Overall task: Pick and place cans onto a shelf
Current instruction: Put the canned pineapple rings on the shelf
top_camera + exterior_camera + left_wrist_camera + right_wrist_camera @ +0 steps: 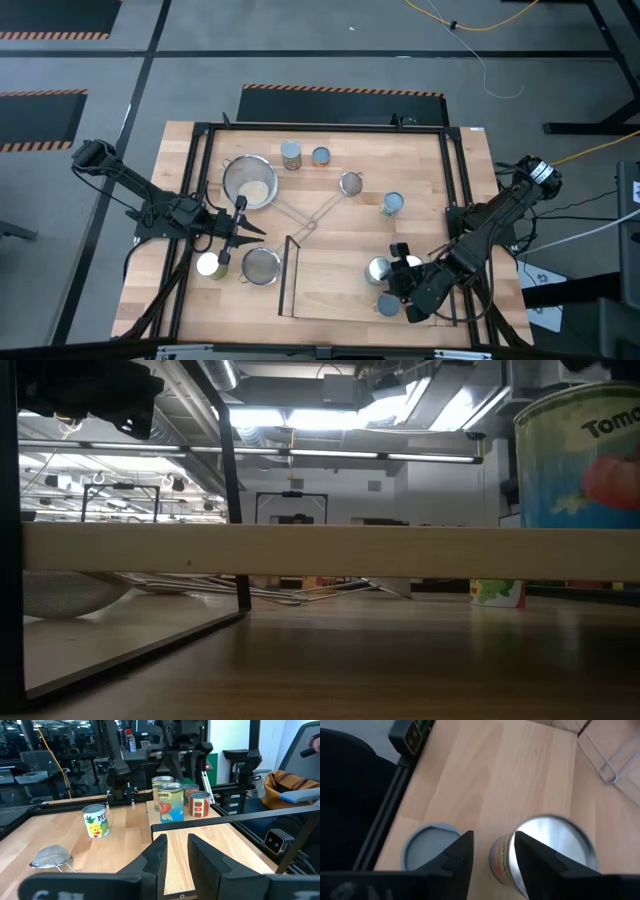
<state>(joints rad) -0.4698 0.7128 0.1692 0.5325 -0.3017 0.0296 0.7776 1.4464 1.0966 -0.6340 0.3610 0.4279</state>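
Observation:
The light-wood shelf [320, 290] stands at the table's near middle. On its right part are a shiny-topped can [378, 268] and a blue-grey-topped can [388, 305]. My right gripper [492, 857] hovers open and slanting down just above them. One finger is over the shiny can's [555, 840] near rim, and the blue-grey can [427, 847] is beside the other. Loose cans stand upright on the table [291, 155], [321, 155], [392, 204], [210, 265]. My left gripper [176, 857] waits open and level at the table's left, next to the can there.
Three long-handled wire strainers [260, 265], [351, 183] lie left of and behind the shelf. Black rails [287, 275] close the shelf's short ends. The table's black frame [455, 170] runs along its edges. Bare wood shows on the shelf's left half.

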